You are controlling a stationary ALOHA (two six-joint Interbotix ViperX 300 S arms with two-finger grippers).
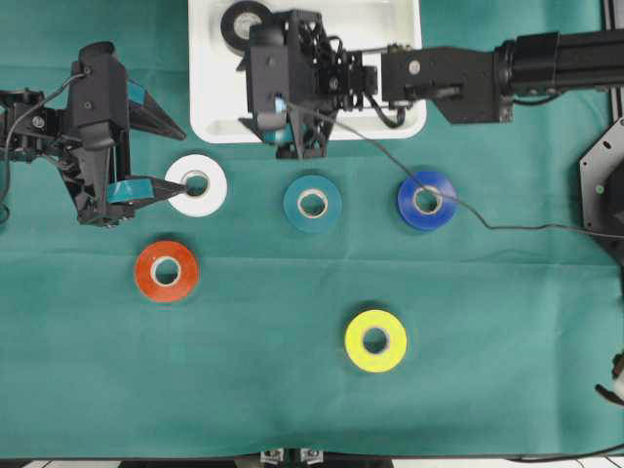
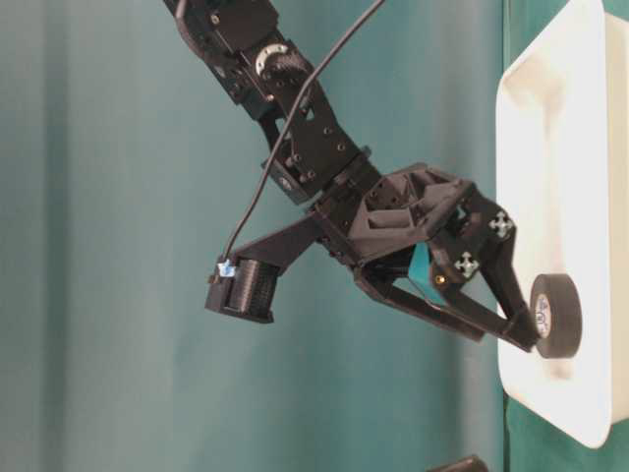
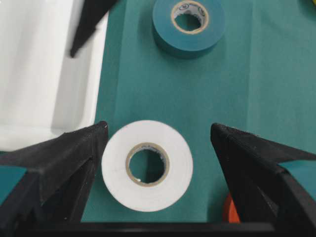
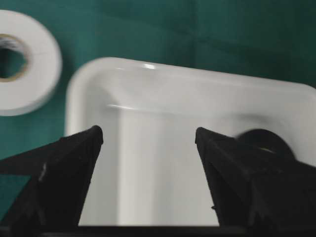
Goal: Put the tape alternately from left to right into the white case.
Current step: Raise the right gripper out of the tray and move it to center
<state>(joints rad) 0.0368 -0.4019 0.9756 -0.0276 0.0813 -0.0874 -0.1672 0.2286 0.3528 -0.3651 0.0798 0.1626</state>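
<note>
Nearest the camera in the overhead view sits the yellow roll (image 1: 375, 340), then the orange-red roll (image 1: 167, 270). Next row back: white roll (image 1: 197, 184), teal roll (image 1: 312, 203), blue roll (image 1: 426, 200). So five single rolls lie on the green cloth (image 1: 292, 390). The left gripper (image 3: 158, 136) is spread wide around the white roll, fingers not touching it. Farthest back, the right gripper (image 4: 148, 136) hangs wide open and empty over the white case (image 1: 210, 88), where the black roll (image 1: 244, 24) lies.

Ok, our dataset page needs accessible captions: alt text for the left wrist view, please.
A white tape roll lies flat on green cloth between the open left tool's black fingers. A teal roll lies beyond; the white case sits at left.
</note>
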